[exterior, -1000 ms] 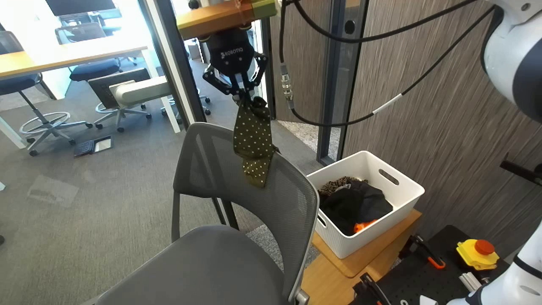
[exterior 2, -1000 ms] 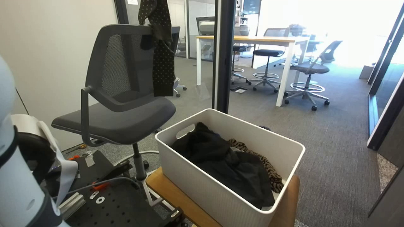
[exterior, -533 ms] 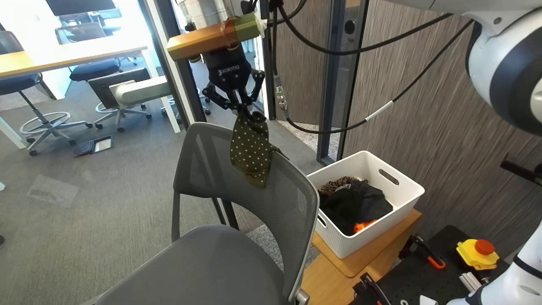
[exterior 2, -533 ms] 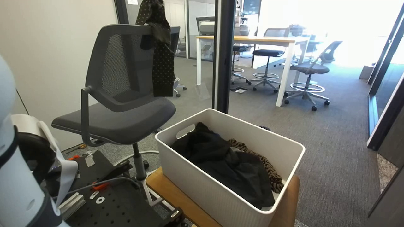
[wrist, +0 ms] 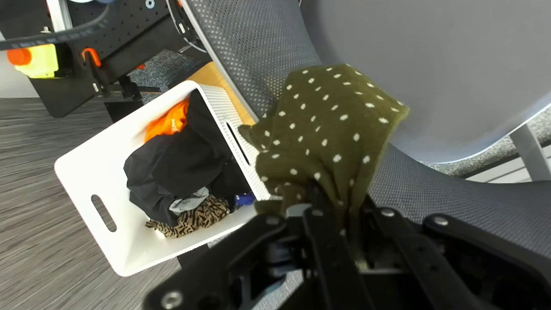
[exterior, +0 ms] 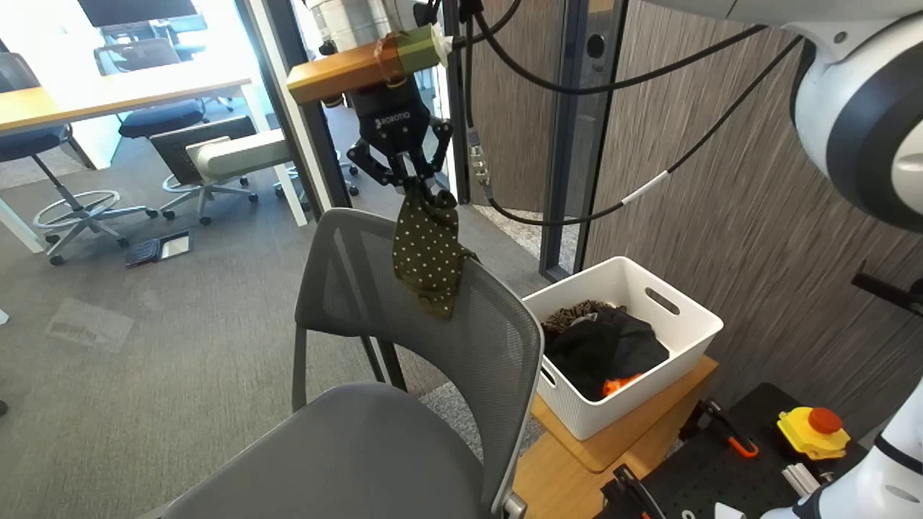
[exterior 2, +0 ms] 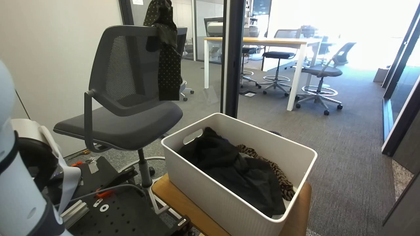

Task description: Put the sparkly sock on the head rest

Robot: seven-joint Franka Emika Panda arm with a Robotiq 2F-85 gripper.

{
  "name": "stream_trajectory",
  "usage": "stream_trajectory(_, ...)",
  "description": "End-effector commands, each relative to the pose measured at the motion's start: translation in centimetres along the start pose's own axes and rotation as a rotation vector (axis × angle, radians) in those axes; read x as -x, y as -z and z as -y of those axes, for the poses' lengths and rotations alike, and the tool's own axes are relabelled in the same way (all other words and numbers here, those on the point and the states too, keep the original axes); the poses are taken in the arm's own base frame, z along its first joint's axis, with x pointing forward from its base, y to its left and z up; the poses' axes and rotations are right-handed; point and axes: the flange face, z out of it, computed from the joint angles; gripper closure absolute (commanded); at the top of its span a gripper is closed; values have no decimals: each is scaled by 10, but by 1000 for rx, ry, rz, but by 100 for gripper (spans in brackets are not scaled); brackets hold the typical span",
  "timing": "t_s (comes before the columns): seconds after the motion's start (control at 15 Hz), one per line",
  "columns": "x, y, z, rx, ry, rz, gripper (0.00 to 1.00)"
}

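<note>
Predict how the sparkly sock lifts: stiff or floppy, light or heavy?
Likely floppy: the sparkly sock bunches into folds at the gripper. Probably light, since its fabric looks thin. May drag on the head rest, as it drapes over that edge.

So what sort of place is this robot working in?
Most likely an office: an exterior view shows a tall wheeled chair with a foot ring by a white-legged table, standing on what looks like grey carpet.
</note>
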Motion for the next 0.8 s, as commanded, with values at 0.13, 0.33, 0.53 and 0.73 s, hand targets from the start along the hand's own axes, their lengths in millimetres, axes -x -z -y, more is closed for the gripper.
stream_trajectory(0.13, 0, 13, -5, -9, -3, -19, 35)
stream_trajectory(0.33, -2, 13, -6, -9, -7, -19, 13)
stream_trajectory(0.53, -6, 14, -10, -10, -13, -21, 0)
stream_trajectory(0.73, -15, 20, -22, -19, -30, -29, 0)
